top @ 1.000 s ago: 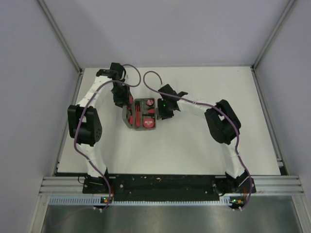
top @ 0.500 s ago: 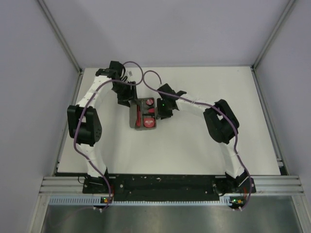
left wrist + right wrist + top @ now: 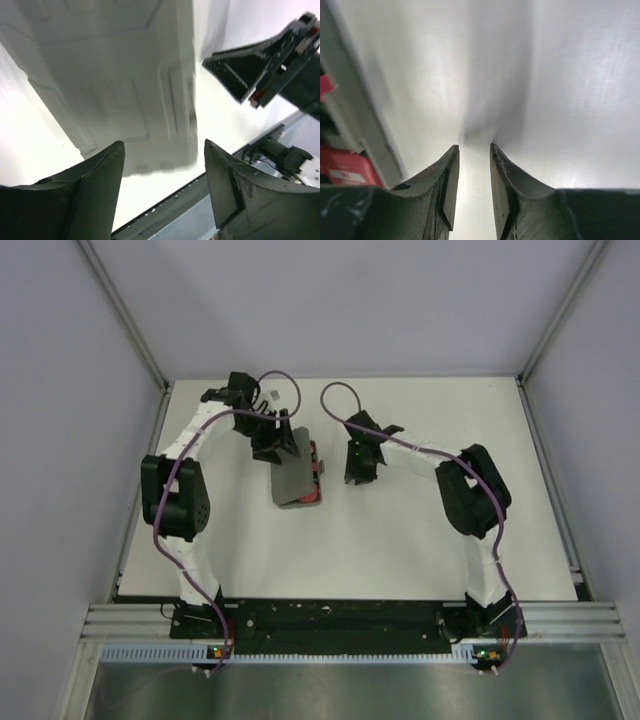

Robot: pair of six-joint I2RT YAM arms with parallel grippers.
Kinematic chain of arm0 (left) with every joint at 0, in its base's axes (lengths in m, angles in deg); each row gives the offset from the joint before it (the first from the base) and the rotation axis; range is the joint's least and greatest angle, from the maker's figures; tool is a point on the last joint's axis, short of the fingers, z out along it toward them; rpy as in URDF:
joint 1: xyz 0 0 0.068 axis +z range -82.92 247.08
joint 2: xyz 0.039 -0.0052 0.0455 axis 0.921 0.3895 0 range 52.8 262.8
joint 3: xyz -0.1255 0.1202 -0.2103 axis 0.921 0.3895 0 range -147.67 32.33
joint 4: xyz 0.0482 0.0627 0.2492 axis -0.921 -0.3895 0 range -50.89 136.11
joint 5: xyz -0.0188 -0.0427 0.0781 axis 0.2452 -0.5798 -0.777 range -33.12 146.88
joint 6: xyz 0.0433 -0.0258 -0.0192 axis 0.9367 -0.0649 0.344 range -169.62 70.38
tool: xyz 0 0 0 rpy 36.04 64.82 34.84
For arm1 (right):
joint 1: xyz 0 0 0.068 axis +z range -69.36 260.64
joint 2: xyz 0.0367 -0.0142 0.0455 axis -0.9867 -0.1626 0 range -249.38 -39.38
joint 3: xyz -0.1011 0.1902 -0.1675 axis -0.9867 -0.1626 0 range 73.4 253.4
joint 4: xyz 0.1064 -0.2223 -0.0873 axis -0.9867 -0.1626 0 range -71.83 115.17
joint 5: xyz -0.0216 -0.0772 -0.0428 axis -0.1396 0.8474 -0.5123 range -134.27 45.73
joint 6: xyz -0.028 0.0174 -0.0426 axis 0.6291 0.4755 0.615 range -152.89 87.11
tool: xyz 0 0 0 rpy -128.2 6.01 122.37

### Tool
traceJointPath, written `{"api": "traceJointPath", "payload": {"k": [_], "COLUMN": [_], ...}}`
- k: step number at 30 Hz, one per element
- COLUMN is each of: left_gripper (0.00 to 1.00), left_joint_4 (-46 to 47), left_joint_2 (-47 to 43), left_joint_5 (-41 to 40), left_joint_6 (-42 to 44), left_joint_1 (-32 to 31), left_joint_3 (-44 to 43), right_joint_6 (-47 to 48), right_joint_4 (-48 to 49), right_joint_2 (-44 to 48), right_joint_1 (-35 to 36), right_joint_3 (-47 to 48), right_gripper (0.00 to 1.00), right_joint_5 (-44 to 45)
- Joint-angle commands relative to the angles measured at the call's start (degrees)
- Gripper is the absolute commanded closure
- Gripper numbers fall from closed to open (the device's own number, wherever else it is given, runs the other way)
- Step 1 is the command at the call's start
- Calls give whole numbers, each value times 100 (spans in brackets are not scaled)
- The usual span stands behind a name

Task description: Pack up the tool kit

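One small flat grey plastic clamshell case (image 3: 292,482) on the white bench (image 3: 420,530), sitting between our two claws. That's the tool kit.

Left claw (image 3: 272,443): at the far-left corner of the case. In the wrist view the two fingers (image 3: 100,190) stand wide with nothing between them. The grey moulded lid (image 3: 125,75) fills the view just beyond the fingertips. We can't tell if a fingertip touches it.

Right claw (image 3: 356,476): off to the case's right side, clearly apart from it, tips pointing down at the bench. The wrist view shows two fingers (image 3: 445,185) with a narrow gap and only bare bench in it. It holds nothing. The case's grey wall (image 3: 365,130) runs just left of this claw.

Case state: the lid is down over the base but sits tilted. One strip of red contents (image 3: 316,468) shows along the edge facing the right claw, and the same red also appears in the right wrist view (image 3: 342,165), blurred. We can't count the tools inside, and we can't tell whether the lid is latched.

Count: one case, two claws, both empty.
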Motion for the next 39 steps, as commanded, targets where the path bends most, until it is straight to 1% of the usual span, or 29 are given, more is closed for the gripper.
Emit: {"api": "traceJointPath", "payload": {"k": [1,2,4,6,9,13,15,18,21,26,30,36,39], "left_gripper": [29,28,27,27,27,27,26,26,26,26,25,30,34], "left_joint_4": [733,900,1243,1367,1367,1508,1561,1570,1719,1851,1553,1403,1219], "left_joint_2": [-201,-210,-245,-210,-228,-403,-526,-571,-562,-457,-308,-96,-17], "left_joint_5": [1113,1281,1519,1529,1144,511,160,-202,-378,-501,-940,-1309,-1730], "left_joint_6": [-240,-310,-424,-521,-661,-890,-943,-987,-1075,-1145,-1128,-1110,-1154], "left_joint_1": [22,22,40,57,145,312,391,426,426,426,330,84,14], "left_joint_3": [237,316,440,493,589,958,1125,1353,1661,1969,2005,2162,2145], "right_joint_6": [-70,-70,-132,-79,105,606,808,1071,1291,1073,932,993,1019], "right_joint_4": [-206,-206,-206,-206,-206,-198,-154,-22,-4,-22,-31,-101,-118], "right_joint_2": [401,436,542,630,700,727,736,657,481,51,-301,-600,-688], "right_joint_1": [-314,-331,-375,-393,-393,-375,-349,-235,-33,143,196,249,258], "right_joint_3": [-155,-172,-225,-269,-199,99,266,573,960,1505,1743,1919,1910], "right_gripper": [68,68,63,60,54,41,37,36,34,30,29,29,29], "right_joint_5": [405,432,397,432,318,-16,-322,-727,-851,-904,-913,-685,-588]}}
